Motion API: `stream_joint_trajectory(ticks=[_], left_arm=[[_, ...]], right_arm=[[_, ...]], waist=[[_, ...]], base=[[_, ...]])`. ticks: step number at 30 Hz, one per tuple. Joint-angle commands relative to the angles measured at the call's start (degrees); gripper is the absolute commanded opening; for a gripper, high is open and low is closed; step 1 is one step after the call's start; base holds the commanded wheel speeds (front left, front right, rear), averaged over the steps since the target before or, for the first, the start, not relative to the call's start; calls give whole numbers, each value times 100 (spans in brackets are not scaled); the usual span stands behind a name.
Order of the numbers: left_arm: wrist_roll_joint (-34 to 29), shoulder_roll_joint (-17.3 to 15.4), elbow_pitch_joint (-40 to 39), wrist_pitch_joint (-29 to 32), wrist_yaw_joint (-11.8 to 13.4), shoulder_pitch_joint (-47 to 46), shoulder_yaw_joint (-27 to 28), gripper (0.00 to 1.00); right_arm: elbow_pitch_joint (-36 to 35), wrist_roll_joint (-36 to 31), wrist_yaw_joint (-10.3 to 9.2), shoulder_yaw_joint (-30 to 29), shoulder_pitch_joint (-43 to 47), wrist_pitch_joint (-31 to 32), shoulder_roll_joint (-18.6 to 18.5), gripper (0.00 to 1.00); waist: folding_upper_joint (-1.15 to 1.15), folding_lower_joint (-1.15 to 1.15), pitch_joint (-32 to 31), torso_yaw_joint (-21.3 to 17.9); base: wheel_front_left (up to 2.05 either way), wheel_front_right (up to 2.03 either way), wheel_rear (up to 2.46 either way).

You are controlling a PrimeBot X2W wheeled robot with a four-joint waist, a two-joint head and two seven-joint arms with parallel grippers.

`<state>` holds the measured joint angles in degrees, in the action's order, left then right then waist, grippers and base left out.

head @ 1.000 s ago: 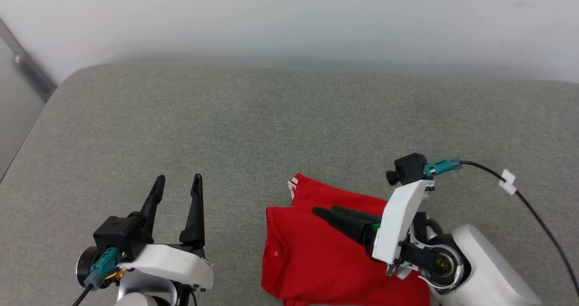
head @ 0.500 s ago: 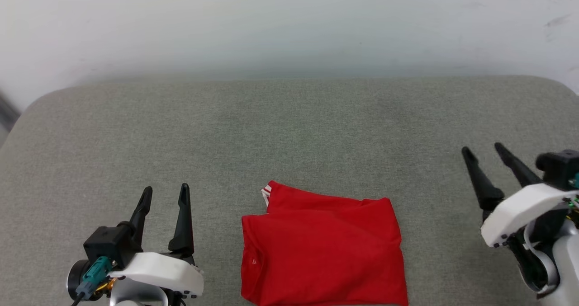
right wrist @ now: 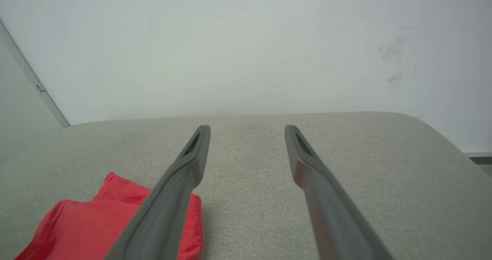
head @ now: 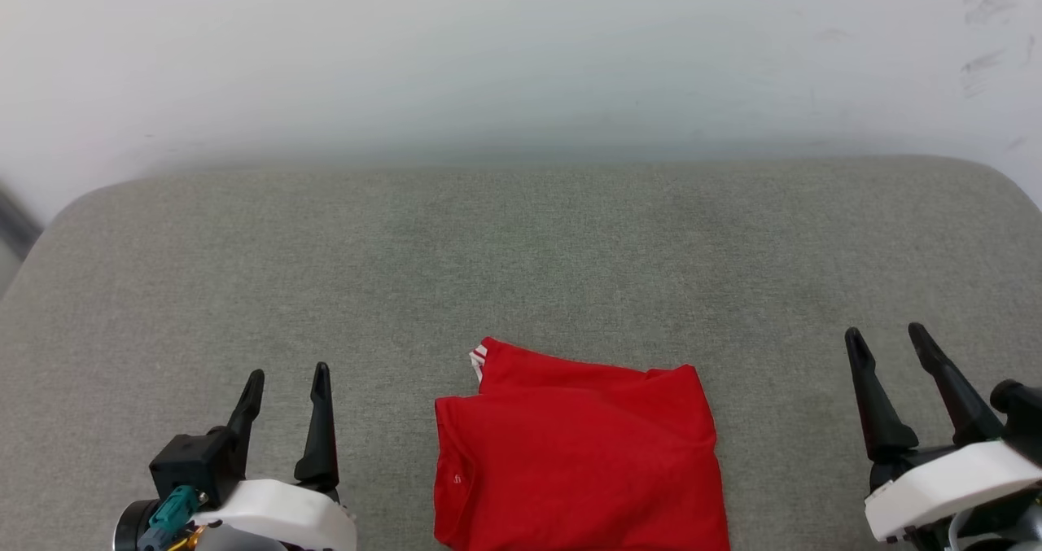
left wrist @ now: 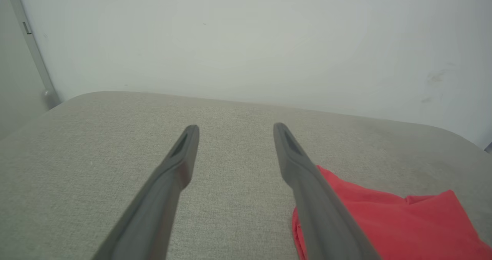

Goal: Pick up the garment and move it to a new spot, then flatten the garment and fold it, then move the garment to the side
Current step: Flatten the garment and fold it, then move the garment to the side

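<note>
Nearest the robot, the left gripper (head: 287,373) rests low at the left with its two dark fingers apart and nothing between them, and the right gripper (head: 884,333) sits low at the right, likewise spread and empty. Both are clear of the cloth. Between them, close to the near edge of the grey fabric-covered worktop (head: 521,250), lies the garment (head: 570,461). It is folded into a rough red rectangle, with a scrap of white-and-red striped trim (head: 479,360) poking out at its far left corner; its nearest edge runs out of the head view. In the left wrist view the garment (left wrist: 384,221) lies just beside the inner finger of the left gripper (left wrist: 235,127), and in the right wrist view the garment (right wrist: 96,217) shows low beside the right gripper (right wrist: 246,128). The folding looks done, so the slide to the side is probably what remains. The shirt should be light, limp and soft, with stacked layers that will slip apart if only the top one is pinched. A hold on the left and right side edges that catches every layer, one gripper on each, looks safest. Beyond it the worktop runs bare to a rounded far edge, and a pale scuffed wall (head: 521,63) stands behind.
</note>
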<state>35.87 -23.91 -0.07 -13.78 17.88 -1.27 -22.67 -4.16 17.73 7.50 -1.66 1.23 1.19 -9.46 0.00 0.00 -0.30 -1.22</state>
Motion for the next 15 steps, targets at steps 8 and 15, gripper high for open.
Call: stream_joint_trajectory(ticks=[8,15], left_arm=[[26,25,101,-23,-3,80,-40,100],[68,25,120,-44,-8,75,4,100]], right_arm=[[-510,-246,-2,-196,462,289,268,100],[-590,-217,-2,-329,487,581,334,100]], waist=[[0,0,-43,-7],[0,0,-55,-47]], base=[[0,0,0],[0,0,0]])
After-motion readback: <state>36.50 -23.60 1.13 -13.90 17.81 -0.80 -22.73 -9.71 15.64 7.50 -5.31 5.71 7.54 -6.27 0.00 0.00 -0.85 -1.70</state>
